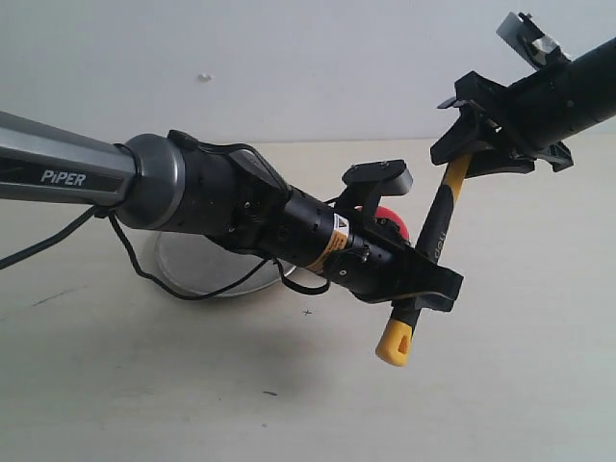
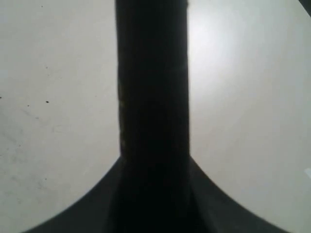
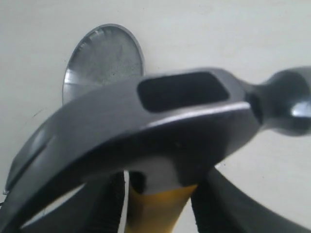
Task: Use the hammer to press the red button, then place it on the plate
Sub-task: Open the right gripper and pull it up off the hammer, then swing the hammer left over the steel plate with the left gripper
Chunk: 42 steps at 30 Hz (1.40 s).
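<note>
Hammer is held clear of the tabletop and slanted, with the head up toward the right arm and the yellow looped end lowest.

Left gripper is clamped on the lower handle, just above the yellow loop. In the left wrist view the dark handle is seen running straight out between the jaws, filling the space between them.

Right gripper is set at the top of the handle, just under the head. In the right wrist view the steel head is seen close up, with the yellow neck between the jaws. A slit of light is seen between one jaw and the neck, so these jaws are read as released, not clamped.

Button is mostly hidden behind the left gripper in the exterior view. Only a patch of red dome is seen, beside the handle. Contact between hammer and button cannot be told.

Plate lies on the tabletop under the left arm, well apart from the hammer's looped end. In the right wrist view it is seen beyond the head.
</note>
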Each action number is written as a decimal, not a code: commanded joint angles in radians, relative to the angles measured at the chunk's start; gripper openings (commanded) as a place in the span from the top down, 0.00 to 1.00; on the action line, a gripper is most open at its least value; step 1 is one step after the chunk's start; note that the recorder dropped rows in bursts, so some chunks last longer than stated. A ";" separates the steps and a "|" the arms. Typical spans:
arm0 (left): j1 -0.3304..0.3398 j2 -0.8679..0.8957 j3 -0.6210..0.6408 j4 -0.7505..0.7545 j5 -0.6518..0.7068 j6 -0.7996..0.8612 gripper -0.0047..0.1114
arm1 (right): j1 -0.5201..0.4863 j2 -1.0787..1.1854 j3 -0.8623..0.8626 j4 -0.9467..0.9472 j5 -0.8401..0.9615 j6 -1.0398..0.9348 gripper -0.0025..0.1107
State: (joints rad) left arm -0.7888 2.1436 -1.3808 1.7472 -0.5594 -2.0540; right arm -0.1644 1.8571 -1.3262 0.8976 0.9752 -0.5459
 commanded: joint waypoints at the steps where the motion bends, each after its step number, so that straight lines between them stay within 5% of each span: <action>1: 0.003 -0.028 -0.006 -0.003 -0.001 0.040 0.96 | 0.001 -0.008 -0.007 -0.044 -0.004 0.050 0.59; 11: 0.002 -0.030 -0.006 -0.003 0.001 0.040 0.96 | 0.001 -0.008 -0.007 -0.096 0.007 0.078 0.59; 18: 0.002 -0.030 -0.006 -0.003 0.000 0.040 0.96 | 0.001 -0.010 -0.007 -0.128 0.048 0.078 0.47; 34: 0.002 -0.032 -0.006 -0.003 0.000 0.038 0.96 | 0.001 -0.144 -0.007 -0.365 0.094 0.210 0.47; 38: 0.002 -0.038 -0.006 -0.003 0.000 0.038 0.96 | 0.001 -0.211 -0.007 -0.377 0.078 0.210 0.55; 42: 0.002 -0.072 -0.006 -0.003 0.005 0.042 0.96 | 0.001 -0.333 0.004 -0.381 0.033 0.146 0.77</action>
State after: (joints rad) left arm -0.7876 2.1304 -1.3763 1.7744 -0.5583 -2.0333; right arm -0.1644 1.6143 -1.3262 0.5245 1.0526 -0.3552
